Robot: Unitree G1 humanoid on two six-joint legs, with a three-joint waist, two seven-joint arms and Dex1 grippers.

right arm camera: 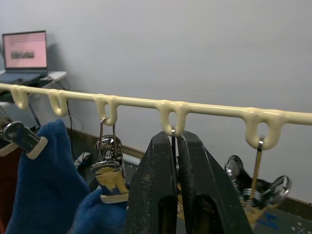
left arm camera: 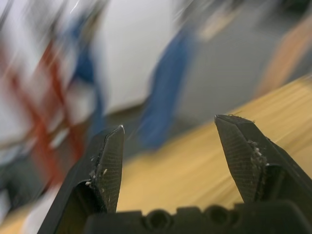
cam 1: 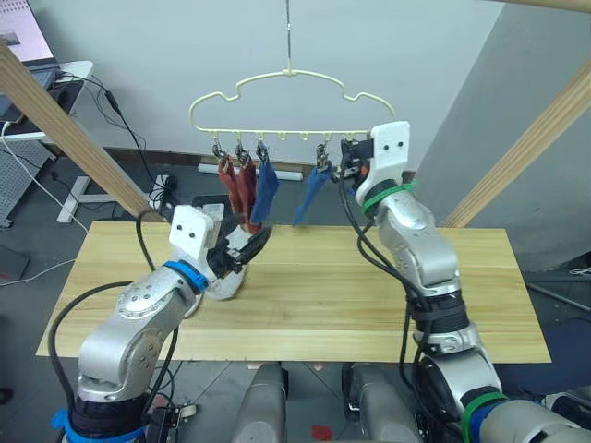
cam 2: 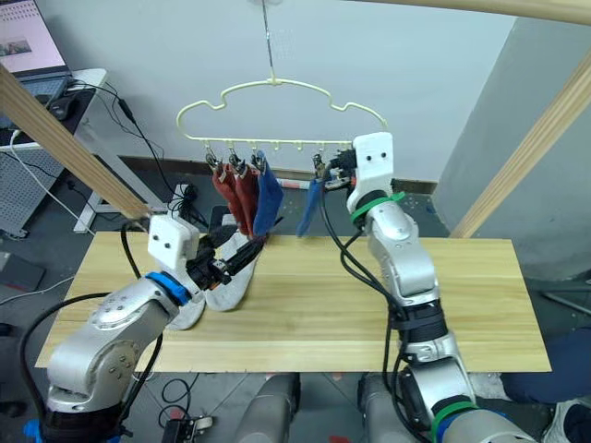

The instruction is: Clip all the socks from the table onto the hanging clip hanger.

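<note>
Four socks up already: two rust red socks (cam 1: 235, 187) and a blue sock (cam 1: 265, 190) hanging on the left clips of the clip hanger (cam 1: 292, 101), a second blue sock (cam 1: 310, 196) right of centre. Grey sock (cam 2: 231, 274) lying on the table (cam 1: 369, 305), near left, under the left gripper (cam 1: 242, 249). Step in hand, by the look of it: fetching a grey sock. Left fingers (left arm camera: 109, 165) part open, hovering well above it. Right gripper (right arm camera: 176, 190) raised to the hanger, pinched shut on an empty clip (right arm camera: 172, 146). Next: lower, close on the grey fabric, lift toward that clip.
</note>
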